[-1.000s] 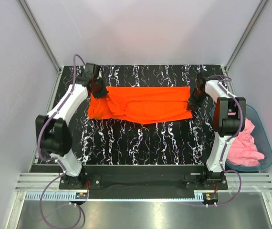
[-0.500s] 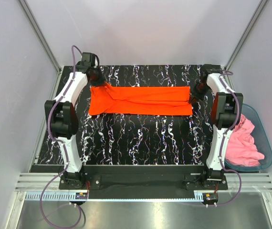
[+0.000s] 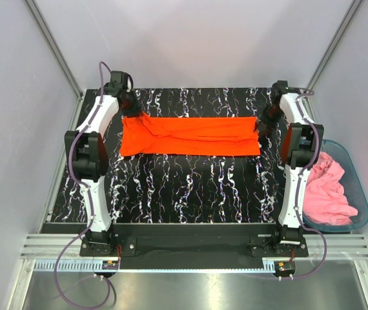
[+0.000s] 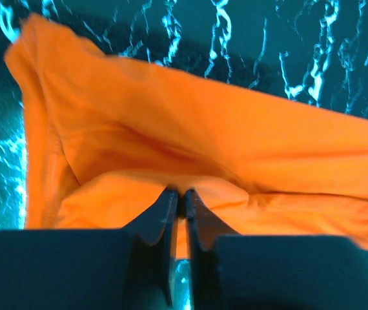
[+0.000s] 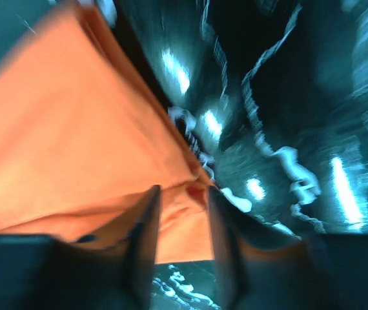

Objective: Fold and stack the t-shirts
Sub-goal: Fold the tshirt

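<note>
Two ends of the orange-red t-shirt [image 3: 190, 135], laid 9-to-3 o'clock, are flanked: left end effector [image 4: 179, 192] clenched on it, right end effector [image 5: 183, 188] released.

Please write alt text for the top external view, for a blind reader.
An orange-red t-shirt lies as a long band across a black marbled table, the left gripper and the right gripper at its far corners. A pink t-shirt lies crumpled in a blue bin at right.
</note>
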{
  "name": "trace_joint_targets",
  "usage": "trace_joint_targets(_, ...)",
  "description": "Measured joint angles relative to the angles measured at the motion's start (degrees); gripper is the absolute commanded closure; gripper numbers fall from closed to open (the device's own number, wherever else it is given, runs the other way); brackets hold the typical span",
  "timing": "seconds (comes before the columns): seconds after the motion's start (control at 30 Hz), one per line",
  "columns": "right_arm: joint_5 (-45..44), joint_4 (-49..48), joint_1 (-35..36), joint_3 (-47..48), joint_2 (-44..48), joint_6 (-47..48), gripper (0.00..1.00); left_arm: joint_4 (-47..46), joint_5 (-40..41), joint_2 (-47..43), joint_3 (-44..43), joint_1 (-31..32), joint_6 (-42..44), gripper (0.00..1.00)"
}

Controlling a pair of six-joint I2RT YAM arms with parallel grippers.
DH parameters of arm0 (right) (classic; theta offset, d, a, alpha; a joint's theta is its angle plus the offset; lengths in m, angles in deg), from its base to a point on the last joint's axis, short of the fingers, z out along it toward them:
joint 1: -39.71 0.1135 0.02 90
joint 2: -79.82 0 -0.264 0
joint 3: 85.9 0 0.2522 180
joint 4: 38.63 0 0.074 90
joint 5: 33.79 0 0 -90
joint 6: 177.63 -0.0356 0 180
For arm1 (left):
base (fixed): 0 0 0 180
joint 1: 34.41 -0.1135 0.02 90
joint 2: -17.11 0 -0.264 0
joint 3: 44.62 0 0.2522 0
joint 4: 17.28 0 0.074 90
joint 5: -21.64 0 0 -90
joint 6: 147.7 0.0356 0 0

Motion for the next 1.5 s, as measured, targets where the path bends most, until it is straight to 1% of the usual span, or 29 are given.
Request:
trace_joint_targets(0.03, -0.85, 1.03, -0.28, 2.25, -0.57, 0.9, 0.53, 0.15, 0.44, 0.61, -0.79, -0.04, 0.85, 0.59)
trace_joint_targets(0.07, -1.92, 1.68, -0.59, 4.5, -1.05, 1.79, 0.51, 0.22, 0.79, 1.03, -1.42, -0.04, 1.46, 0.56)
trace_joint_targets(0.1, -2.32, 2.8, -0.92, 6.84, -1.31, 2.4, 0.5, 0.22, 1.51, 1.29, -1.84, -0.04, 1.97, 0.51)
trace_joint_targets(0.17, -2.38, 3.58, -1.27, 8.96, -0.72, 3.02, 0.48, 0.55, 2.71, 0.96, -1.66, -0.04, 2.69, 0.45)
trace_joint_targets(0.2, -2.03, 3.37, -1.42, 8.5, 0.11, 3.04, 0.45, 0.42, 3.15, 0.33, -0.79, -0.04, 3.02, 0.41)
trace_joint_targets(0.23, -1.62, 2.64, -1.46, 6.47, 1.77, 3.04, 0.43, 0.28, 3.48, -0.83, 0.94, -0.11, 3.23, 0.39)
trace_joint_targets(0.3, 0.37, 1.29, -0.94, 0.31, 5.92, 3.04, 0.43, 0.48, 3.52, -4.85, 6.43, -0.22, 3.52, 0.36)
trace_joint_targets(0.33, 1.64, -0.15, -0.42, -3.48, 8.22, 2.95, 0.43, 0.33, 3.34, -7.39, 9.86, -0.39, 3.54, 0.33)
trace_joint_targets(0.43, 6.67, -2.43, 1.99, -12.15, 13.27, 2.75, 0.43, 0.96, 0.76, -15.54, 19.65, -1.84, 3.65, 0.3)
trace_joint_targets(0.53, 10.6, -4.7, 4.39, -16.22, 14.32, 2.95, 0.44, 0.92, -1.77, -20.0, 25.51, -4.0, 3.91, 0.29)
trace_joint_targets(0.57, 11.87, -5.66, 5.07, -17.38, 14.29, 3.06, 0.45, 0.72, -2.12, -20.37, 26.73, -4.68, 4.0, 0.27)
trace_joint_targets(0.7, 14.62, -7.08, 6.12, -19.65, 14.03, 3.52, 0.49, 0.02, -2.69, -19.1, 29.59, -7.02, 4.85, 0.27)
trace_joint_targets(0.87, 14.93, -8.76, 5.31, -22.03, 14.14, 4.2, 0.48, -0.87, -4.15, -14.97, 29.88, -9.42, 5.01, 0.28)
trace_joint_targets(0.9, 14.93, -8.87, 5.05, -22.95, 14.21, 4.31, 0.47, -0.98, -4.15, -13.97, 29.86, -9.77, 5.01, 0.32)
trace_joint_targets(0.97, 14.95, -8.87, 4.59, -24.7, 14.38, 4.5, 0.47, -1.01, -4.2, -11.58, 29.51, -10.47, 5.09, 0.37)
trace_joint_targets(1.0, 14.93, -8.85, 4.35, -25.35, 14.4, 4.52, 0.47, -1.11, -4.35, -10.21, 29.18, -10.8, 5.22, 0.43)
trace_joint_targets(1.03, 14.91, -8.85, 4.31, -25.75, 14.45, 4.52, 0.47, -1.03, -4.61, -8.72, 28.68, -11.04, 5.42, 0.59)
trace_joint_targets(1.07, 14.86, -8.81, 4.13, -26.01, 14.47, 4.52, 0.47, -1.01, -4.96, -7.26, 28.11, -11.26, 5.31, 0.7)
trace_joint_targets(1.1, 14.78, -8.81, 3.98, -26.01, 14.47, 4.52, 0.47, -0.87, -5.11, -5.9, 27.54, -11.43, 5.73, 0.78)
trace_joint_targets(1.13, 14.73, -8.94, 3.93, -26.01, 14.49, 4.52, 0.47, -0.76, -5.46, -4.7, 26.99, -11.5, 5.95, 0.92)
trace_joint_targets(1.17, 14.62, -9.01, 3.89, -25.99, 14.49, 4.5, 0.48, -0.09, -5.81, -4.07, 26.21, -11.58, 6.03, 1.0)
trace_joint_targets(1.23, 14.36, -9.05, 3.89, -25.97, 14.49, 4.48, 0.5, 0.39, -4.39, -3.61, 24.61, -11.58, 7.28, 1.0)
trace_joint_targets(1.33, 13.68, -9.01, 3.89, -25.51, 14.49, 4.13, 0.57, 1.31, -1.4, -3.23, 23.19, -11.3, 8.37, 1.0)
trace_joint_targets(1.47, 11.63, -9.68, 3.56, -25.11, 14.49, 3.23, 0.64, 2.21, 1.16, -3.23, 22.99, -11.32, 8.83, 1.0)
trace_joint_targets(1.5, 10.88, -9.75, 3.41, -25.16, 14.47, 2.95, 0.65, 2.45, 1.66, -3.23, 22.99, -11.32, 8.9, 0.98)
